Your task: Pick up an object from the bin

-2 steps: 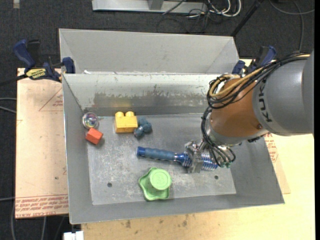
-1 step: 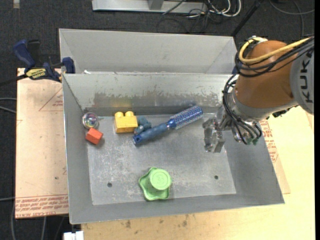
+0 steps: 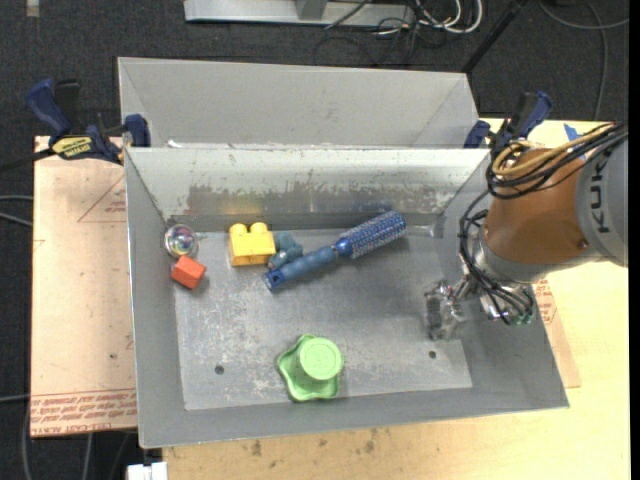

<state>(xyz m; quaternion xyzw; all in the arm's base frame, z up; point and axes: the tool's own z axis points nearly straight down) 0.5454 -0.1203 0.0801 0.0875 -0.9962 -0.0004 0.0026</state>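
My gripper hangs low over bare grey floor at the right side of the bin, near the right wall, and nothing that I can make out sits in it. Whether it is spread or closed up I cannot tell from this angle, since the wrist and its cables crowd the tip. The second nearest thing is a green lid, pale green and round on top with a darker scalloped skirt, lying flat near the front edge, well to the left of the gripper. Nearest of all is a blue brush, lying aslant across the middle of the floor with its bristled head up toward the back wall and its handle pointing down-left. A small bluish lump by the handle end may be part of the brush or a thing of its own. Just left of it is a yellow brick with two studs. Further left, by the left wall, an orange-red block lies just below a clear shiny ball. On my arm, past the orange cover, I can read the letters "KU" at the right edge.
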